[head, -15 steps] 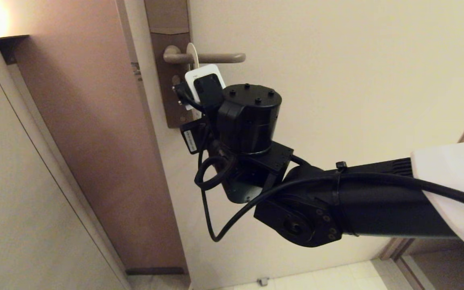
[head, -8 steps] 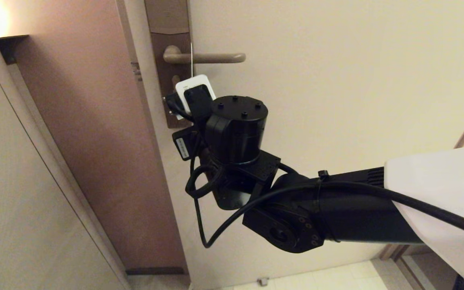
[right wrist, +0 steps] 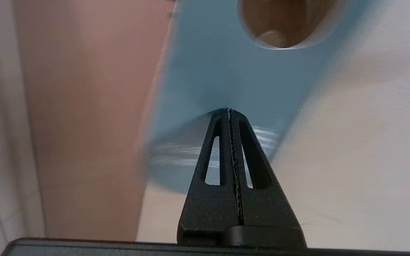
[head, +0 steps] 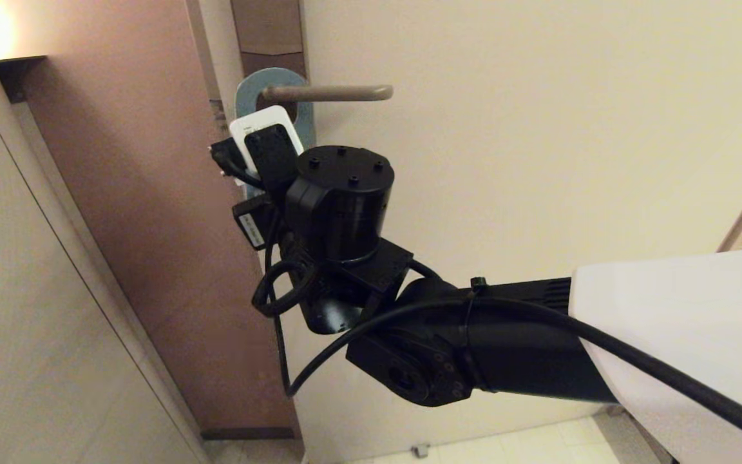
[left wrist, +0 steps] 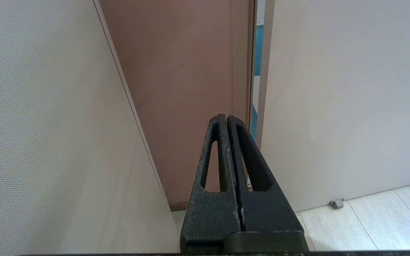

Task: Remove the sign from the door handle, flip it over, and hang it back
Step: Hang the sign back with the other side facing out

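The sign (head: 247,96) shows its teal-blue side; its rounded top sits around the base of the door handle (head: 339,93), whose rod sticks out to the right through the hole. The brown lock plate (head: 271,32) lies behind it. My right arm reaches up to the sign, and its wrist hides the fingers in the head view. In the right wrist view my right gripper (right wrist: 229,111) is shut in front of the sign's (right wrist: 208,64) lower part, below the oval hole. My left gripper (left wrist: 226,117) is shut and empty, held low and pointing at the door's edge.
The cream door (head: 538,161) fills the right. A brown panel (head: 139,193) and a pale wall (head: 23,322) stand to the left. A small doorstop (head: 419,450) sits on the tiled floor by the door's foot; it also shows in the left wrist view (left wrist: 336,203).
My right arm has moved left along the handle with the sign. The sign has turned from white face through edge-on to teal face, and now sits at the handle's base.
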Available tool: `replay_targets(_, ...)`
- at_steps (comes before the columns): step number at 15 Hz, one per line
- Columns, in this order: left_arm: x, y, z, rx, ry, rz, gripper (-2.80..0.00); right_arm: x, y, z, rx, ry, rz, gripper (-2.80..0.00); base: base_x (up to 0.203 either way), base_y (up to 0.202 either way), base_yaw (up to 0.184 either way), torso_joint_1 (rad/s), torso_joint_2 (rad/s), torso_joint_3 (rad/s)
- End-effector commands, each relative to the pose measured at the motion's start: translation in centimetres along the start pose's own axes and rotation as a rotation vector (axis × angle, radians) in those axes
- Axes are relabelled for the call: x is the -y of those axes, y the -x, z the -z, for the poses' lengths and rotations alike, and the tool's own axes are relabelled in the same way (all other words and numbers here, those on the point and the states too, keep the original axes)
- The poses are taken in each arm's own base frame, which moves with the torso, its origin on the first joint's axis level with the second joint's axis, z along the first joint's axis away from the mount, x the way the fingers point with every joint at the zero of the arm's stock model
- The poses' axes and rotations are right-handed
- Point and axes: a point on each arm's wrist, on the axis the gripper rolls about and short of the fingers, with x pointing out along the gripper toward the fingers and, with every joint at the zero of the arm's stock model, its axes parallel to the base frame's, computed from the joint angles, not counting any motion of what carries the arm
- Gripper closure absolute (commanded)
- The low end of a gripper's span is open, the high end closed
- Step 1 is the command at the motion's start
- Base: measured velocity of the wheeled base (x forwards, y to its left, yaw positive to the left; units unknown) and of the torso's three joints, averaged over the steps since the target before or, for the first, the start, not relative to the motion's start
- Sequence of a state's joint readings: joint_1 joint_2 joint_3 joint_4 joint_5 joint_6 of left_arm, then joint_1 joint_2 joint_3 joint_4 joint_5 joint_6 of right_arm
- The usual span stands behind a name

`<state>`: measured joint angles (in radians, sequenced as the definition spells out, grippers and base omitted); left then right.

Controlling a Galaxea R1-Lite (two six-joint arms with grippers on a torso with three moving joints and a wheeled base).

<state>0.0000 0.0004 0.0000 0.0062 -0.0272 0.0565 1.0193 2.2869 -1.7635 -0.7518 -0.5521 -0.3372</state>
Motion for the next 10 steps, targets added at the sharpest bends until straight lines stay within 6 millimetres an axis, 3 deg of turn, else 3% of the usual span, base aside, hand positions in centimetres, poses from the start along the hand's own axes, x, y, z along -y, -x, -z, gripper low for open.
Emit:
replay_targets(1, 0.0, 0.0, 0.0, 0.000, 0.000, 0.000, 0.00, -0.6, 0.1, 0.4, -0.004, 0.003, -0.008, 0.00, 0.000, 0.000, 0.000, 0.000, 0.00, 0.000)
replay_targets(6, 0.0, 0.0, 0.0, 0.000, 0.000, 0.000, 0.00, -1.6, -1.1, -0.1, 0.060, -0.028, -0.013, 0.00, 0.000, 0.000, 0.000, 0.000, 0.00, 0.000)
replay_targets(10, 0.0, 0.0, 0.0, 0.000, 0.000, 0.000, 0.00, -2.3, -1.8, 1.0, 0.063, 0.002, -0.009, 0.00, 0.000, 0.000, 0.000, 0.000, 0.00, 0.000)
